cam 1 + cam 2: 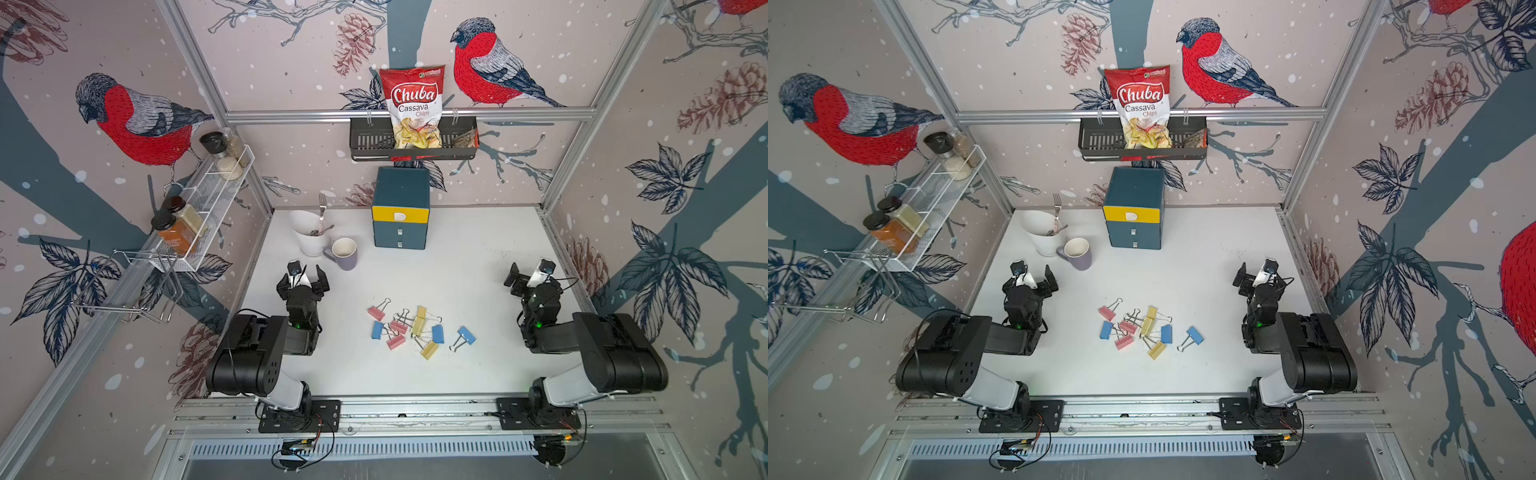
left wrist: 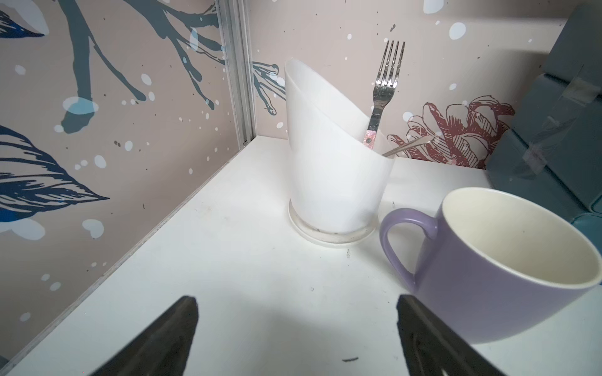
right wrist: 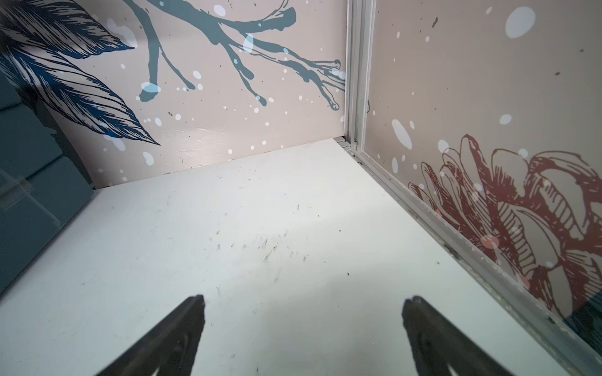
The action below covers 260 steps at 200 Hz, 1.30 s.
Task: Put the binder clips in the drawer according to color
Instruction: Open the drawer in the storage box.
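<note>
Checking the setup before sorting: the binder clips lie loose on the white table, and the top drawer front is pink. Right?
No: the top drawer front is yellow, not pink, as both top views show. The binder clips do lie loose on the white table.

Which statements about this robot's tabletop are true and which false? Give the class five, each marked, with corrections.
1. The small pastel pink, blue and yellow binder clips lie loose on the white table, between the arms. True.
2. The left gripper is shut on a pink clip. False: its jaws stand open and empty, near the purple ceramic mug.
3. The dark teal three-drawer chest has a yellow top front. True.
4. The silver fork stands in the mug. False: it stands in the white slanted cutlery holder; the mug looks empty.
5. The red-and-white chips bag lies on the table. False: it sits in the black wire basket on the back wall.
</note>
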Tool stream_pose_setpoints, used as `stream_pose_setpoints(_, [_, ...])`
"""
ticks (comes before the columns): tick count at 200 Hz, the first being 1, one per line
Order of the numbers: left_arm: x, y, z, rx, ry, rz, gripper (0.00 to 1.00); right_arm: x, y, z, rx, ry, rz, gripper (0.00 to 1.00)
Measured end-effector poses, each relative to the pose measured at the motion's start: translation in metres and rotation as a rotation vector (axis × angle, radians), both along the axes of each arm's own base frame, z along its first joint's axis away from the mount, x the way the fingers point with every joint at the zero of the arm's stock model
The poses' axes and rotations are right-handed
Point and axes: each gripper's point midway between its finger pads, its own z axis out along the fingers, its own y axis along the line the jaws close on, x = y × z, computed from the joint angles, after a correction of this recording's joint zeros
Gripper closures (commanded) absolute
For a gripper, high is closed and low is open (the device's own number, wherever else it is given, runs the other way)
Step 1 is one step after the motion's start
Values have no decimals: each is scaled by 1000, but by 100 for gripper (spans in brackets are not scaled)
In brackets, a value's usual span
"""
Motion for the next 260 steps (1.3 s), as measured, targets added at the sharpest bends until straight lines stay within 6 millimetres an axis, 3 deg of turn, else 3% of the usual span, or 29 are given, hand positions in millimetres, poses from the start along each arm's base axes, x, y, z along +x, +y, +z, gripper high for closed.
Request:
stream_pose_setpoints(133, [0, 1, 0, 0, 0, 2, 1, 0, 1, 1, 1, -3, 9, 0])
stream_pose_setpoints(149, [-1, -5, 7, 23, -5, -4, 1, -2, 4, 4, 1, -9, 16, 0])
stream_pose_setpoints(162, [3, -26, 33, 53, -25, -42, 1, -4, 13, 21, -16, -32, 21, 0])
stream_pose_setpoints(169, [8, -42, 62, 57, -54, -79, 1, -2, 22, 45, -24, -70, 40, 0])
stream_pose_setpoints(178, [12, -57, 118, 22, -143, -102, 1, -1, 31, 87, -16, -145, 54, 0])
stream_pose_setpoints(188, [9, -59, 179, -87, -245, -91, 4, -4, 32, 145, 29, -251, 55, 0])
stream_pose_setpoints(195, [5, -57, 211, -202, -297, -78, 4, -9, 28, 180, 83, -314, 40, 0])
stream_pose_setpoints(202, [0, -55, 229, -323, -325, -72, 3, -15, 22, 205, 162, -358, 28, 0])
stream_pose_setpoints(215, [-3, -64, 234, -493, -341, -147, 4, -29, 8, 219, 325, -387, 0, 0])
stream_pose_setpoints(231, [10, -101, 193, -652, -165, -275, 12, -38, 0, 205, 463, -342, 7, 0])
stream_pose_setpoints(244, [15, -151, 164, -717, 19, -379, 13, -37, 15, 190, 533, -229, 53, 3])
stream_pose_setpoints(260, [12, -203, 167, -752, 118, -500, 16, -37, 41, 188, 571, -117, 109, 8])
